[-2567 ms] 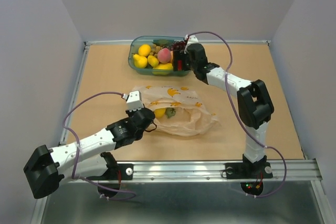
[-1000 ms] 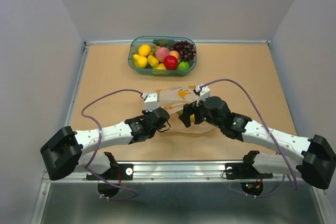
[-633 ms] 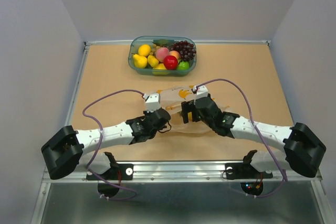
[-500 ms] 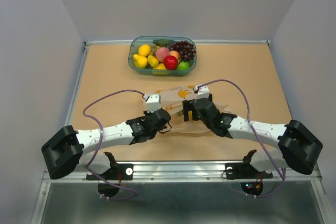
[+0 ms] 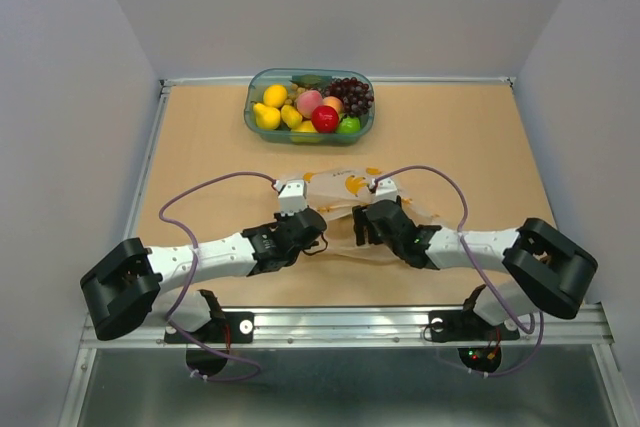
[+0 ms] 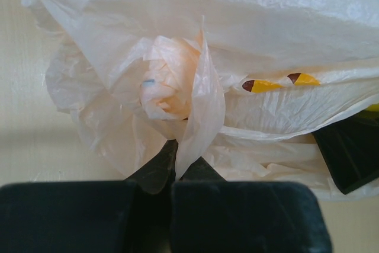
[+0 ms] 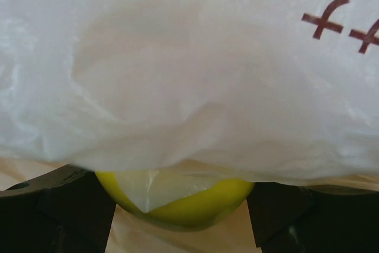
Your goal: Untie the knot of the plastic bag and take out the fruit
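From my console, the plastic bag [image 5: 345, 185] reads as thin, crinkled, peach-cream film with small orange-yellow printed marks, lying slumped and wrinkled on the table. On the bag's left end the knot [image 6: 163, 90] is a small twisted lump of the same film, creased tight and slightly more orange than the loose sheet around it. My left gripper [image 6: 175, 157] has its black fingers pinched together on a thin upright flap of the bag just beneath the knot. My right gripper [image 7: 177, 205] is low against the bag's near side, its dark fingers spread wide on either side of a smooth, rounded yellow fruit [image 7: 204, 198] that fills the gap between them. A milky fold of film drapes over the fruit's top and hides most of it, so I cannot tell whether the fingers are pressing it or only flanking it. Beyond the bag, well apart from it, a clear teal-tinted oval tub [image 5: 254, 125] holds glossy yellow fruits, a pink peach [image 5: 309, 101], a red apple [image 5: 324, 119], a dark grape bunch [image 5: 350, 91] and a green apple [image 5: 349, 126]. Purple cables [image 5: 215, 185] arch over both arms beside the bag. Under the bag is a matte tan table [image 5: 200, 147] with a metal rail [image 5: 400, 322] along its near edge, boxed in by plain grey walls.
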Controlling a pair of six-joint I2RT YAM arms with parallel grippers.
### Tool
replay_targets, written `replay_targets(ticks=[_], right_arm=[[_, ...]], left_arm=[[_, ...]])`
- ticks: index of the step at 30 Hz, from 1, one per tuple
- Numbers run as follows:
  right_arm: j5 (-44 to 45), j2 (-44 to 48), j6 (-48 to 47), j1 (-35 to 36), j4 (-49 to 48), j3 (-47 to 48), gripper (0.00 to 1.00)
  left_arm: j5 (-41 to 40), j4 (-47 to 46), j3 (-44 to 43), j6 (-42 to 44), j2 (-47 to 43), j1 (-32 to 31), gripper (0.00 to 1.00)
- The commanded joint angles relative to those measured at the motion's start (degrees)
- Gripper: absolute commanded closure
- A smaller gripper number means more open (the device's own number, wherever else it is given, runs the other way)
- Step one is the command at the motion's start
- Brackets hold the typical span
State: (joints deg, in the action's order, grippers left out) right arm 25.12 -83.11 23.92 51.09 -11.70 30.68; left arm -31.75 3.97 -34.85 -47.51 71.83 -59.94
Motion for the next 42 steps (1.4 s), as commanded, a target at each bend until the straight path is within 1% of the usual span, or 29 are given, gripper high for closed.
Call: replay_targets(ticks=[1, 2, 3, 5, 6, 7, 9, 10, 13, 14, 16, 19, 20, 22, 24, 25, 26, 29, 30, 31, 32, 33, 34, 36, 37, 38, 39, 41, 42], right_arm=[[-3.1, 6.5, -1.7, 0.3, -6.3, -2.5, 0.57], [-5.7, 7.7, -2.4, 0.3, -6.1, -2.8, 0.60], [-7.1, 10.5, -4.0, 0.2, -5.9, -3.1, 0.66], [-11.8, 13.3, -6.2, 0.3, -4.6, -3.4, 0.70], [-13.7, 16.3, -7.2, 0.2, -3.8, -3.4, 0.72], [-18.2, 17.5, -9.1, 0.3, -1.9, -3.0, 0.73], [-23.3, 20.3, -10.8, 0.2, 0.4, -2.5, 0.74], [-28.6, 22.9, -11.6, 0.3, 3.0, -2.0, 0.75], [-36.8, 26.8, -13.5, 0.2, 8.0, 1.0, 0.76], [-38.4, 27.5, -13.7, 0.3, 8.9, 3.1, 0.76], [-40.9, 28.8, -13.7, 0.2, 10.4, 4.1, 0.76], [-48.1, 29.9, -14.3, 0.2, 11.4, 10.4, 0.76], [-48.7, 29.8, -14.5, 0.2, 11.4, 11.8, 0.76], [-47.1, 28.8, -14.8, 0.2, 11.4, 14.7, 0.76], [-39.7, 27.7, -16.4, 0.2, 11.4, 18.8, 0.76], [-36.8, 25.7, -17.1, 0.2, 11.4, 20.0, 0.76], [-31.2, 24.6, -18.5, 0.0, 11.4, 23.0, 0.75], [-26.6, 17.1, -20.7, -1.3, 11.3, 28.0, 0.75], [-26.1, 15.1, -21.4, -2.1, 11.3, 29.9, 0.75], [-25.8, 13.2, -21.5, -3.9, 11.2, 33.9, 0.75], [-26.1, 8.5, -21.5, -4.9, 10.9, 35.8, 0.75], [-25.9, 6.2, -21.7, -7.0, 10.8, 38.1, 0.75], [-25.6, 3.5, -21.7, -8.1, 10.7, 42.5, 0.75], [-25.5, -3.9, -21.7, -10.0, 10.6, 47.7, 0.75], [-23.7, -6.3, -21.7, -11.9, 10.6, 53.0, 0.73], [-23.1, -8.7, -21.7, -12.7, 10.6, 55.6, 0.72], [-22.8, -14.2, -21.8, -14.2, 10.6, 58.2, 0.72], [-22.0, -21.9, -21.3, -15.7, 10.6, 66.3, 0.72], [-21.5, -24.2, -21.4, -17.0, 10.6, 69.2, 0.72]], left_arm=[[-1.9, -0.8, 0.7, -0.7, -1.3, -0.3, 1.00], [-2.3, -0.7, 0.5, -0.7, -1.3, -0.2, 1.00], [-2.4, -0.7, 0.4, -0.6, -1.3, -0.2, 1.00], [-3.3, -0.3, 0.0, -0.6, -1.0, -0.1, 1.00], [-3.5, 0.0, -0.1, -0.5, -0.8, 0.1, 1.00], [-3.8, 0.3, -0.7, -0.3, -0.6, 0.6, 1.00], [-3.8, 0.7, -1.0, 0.6, -0.6, 1.2, 1.00], [-3.9, 1.0, -1.3, 0.9, -0.6, 1.6, 1.00], [-4.3, 1.5, -2.1, 2.2, -1.2, 2.6, 1.00], [-4.4, 1.6, -2.2, 2.4, -1.5, 3.1, 1.00], [-4.5, 1.9, -2.4, 2.9, -2.0, 3.4, 1.00], [-4.6, 3.0, -2.4, 3.0, -2.8, 3.6, 1.00], [-4.5, 3.2, -2.2, 3.0, -3.2, 3.6, 1.00], [-4.2, 3.5, -1.7, 3.2, -4.7, 3.6, 1.00], [-3.1, 3.5, -0.2, 3.0, -6.3, 3.7, 1.00], [-2.7, 3.5, 0.4, 2.9, -8.3, 3.6, 1.00], [-1.8, 3.6, 1.8, 2.3, -9.5, 3.6, 1.00], [0.2, 3.6, 4.7, 1.8, -15.0, 3.6, 1.00], [0.6, 3.5, 5.3, 1.6, -16.3, 3.6, 1.00], [1.3, 3.4, 5.9, 2.0, -18.7, 3.5, 1.00], [2.6, 3.4, 6.5, 2.2, -19.7, 3.6, 1.00], [3.0, 3.6, 7.2, 2.3, -20.7, 3.6, 1.00], [3.5, 3.9, 7.3, 2.5, -22.2, 3.5, 1.00], [4.7, 4.5, 8.3, 2.6, -23.7, 3.5, 1.00], [5.5, 4.4, 8.7, 2.7, -24.9, 3.6, 1.00], [6.0, 4.3, 9.0, 2.9, -25.5, 3.6, 1.00], [6.5, 4.0, 9.6, 3.2, -26.6, 3.5, 1.00], [7.9, 3.2, 10.3, 4.6, -28.0, 3.6, 1.00], [8.2, 2.9, 10.7, 5.1, -28.7, 3.5, 1.00]])
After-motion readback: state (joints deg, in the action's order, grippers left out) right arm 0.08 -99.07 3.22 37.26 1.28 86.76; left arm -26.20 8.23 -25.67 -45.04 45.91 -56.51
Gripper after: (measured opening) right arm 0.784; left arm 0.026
